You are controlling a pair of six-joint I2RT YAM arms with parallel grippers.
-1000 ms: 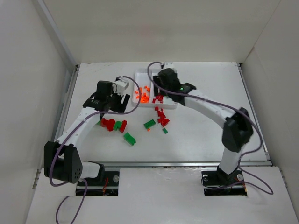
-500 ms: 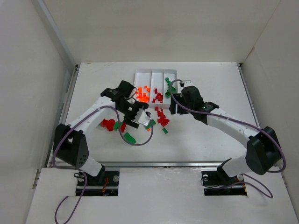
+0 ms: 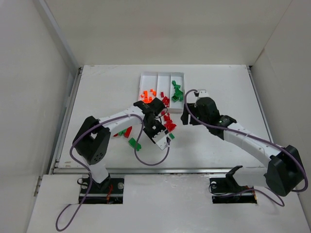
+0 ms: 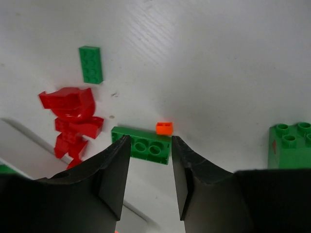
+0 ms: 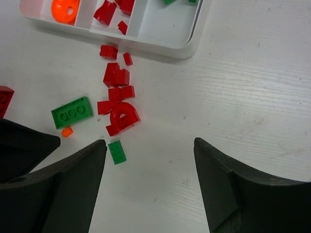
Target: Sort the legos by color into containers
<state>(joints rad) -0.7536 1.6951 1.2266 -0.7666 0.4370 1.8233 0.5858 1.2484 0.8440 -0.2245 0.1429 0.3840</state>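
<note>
**Lining up on a green brick**

The left pincer [image 4: 150, 141], narrowly parted and empty, straddles a long green brick [image 4: 145, 146] lying on the table [image 4: 218, 58], probably bound for the tray [image 3: 160, 74]'s right compartment. The right pincer [image 5: 149, 145] hangs spread wide and empty over bare table beside loose red bricks [image 5: 119, 99].

tool [image 4: 150, 145] fingers, slightly apart, frame a long green brick [image 4: 141, 145], tiny orange brick [image 4: 164, 128] touching it

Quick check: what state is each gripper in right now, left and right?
Left gripper: open, jaws fairly narrow, tips at a green brick, nothing held.
Right gripper: open wide, empty.
</note>
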